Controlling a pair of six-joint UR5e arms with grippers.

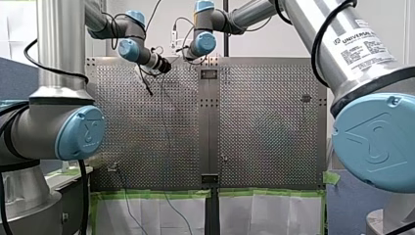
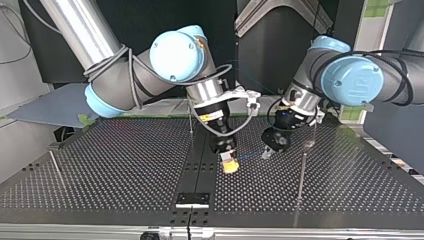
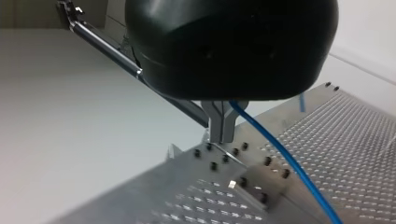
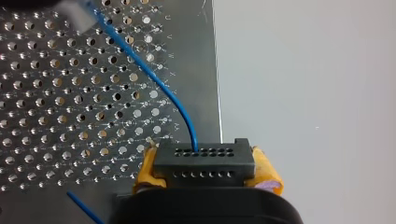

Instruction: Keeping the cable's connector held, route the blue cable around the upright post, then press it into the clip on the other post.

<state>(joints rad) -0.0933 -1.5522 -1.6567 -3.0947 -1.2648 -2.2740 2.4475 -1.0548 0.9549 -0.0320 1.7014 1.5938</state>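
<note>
- Right wrist view: my right gripper (image 4: 205, 169) has its yellow pads (image 4: 267, 175) clamped on the two ends of the black connector (image 4: 204, 158), open only as wide as that block.
- The blue cable (image 4: 161, 84) leaves the connector's face and arcs over the perforated table (image 4: 70, 116), close along the table's straight edge. Beyond that edge lies plain pale ground.
- Left wrist view: my left gripper (image 3: 222, 137) has its metal fingers (image 3: 218, 119) closed tip to tip. The cable comes out of the fork just above the tips and slopes down over the table's middle.
- A slender post (image 3: 107, 46) with a dark fitting at its end crosses behind that gripper's body.
- Top view: the two grippers hang near each other over the table's middle, apart, with a short span of cable between them.
- One thin post (image 2: 302, 175) stands near my left gripper, toward the view's right. Another post (image 2: 191, 117) stands behind my right gripper. A third post (image 2: 56, 167) is well apart at the view's left, with wide bare table around it.
- A black bracket (image 2: 192, 199) sits at the table's near edge.
</note>
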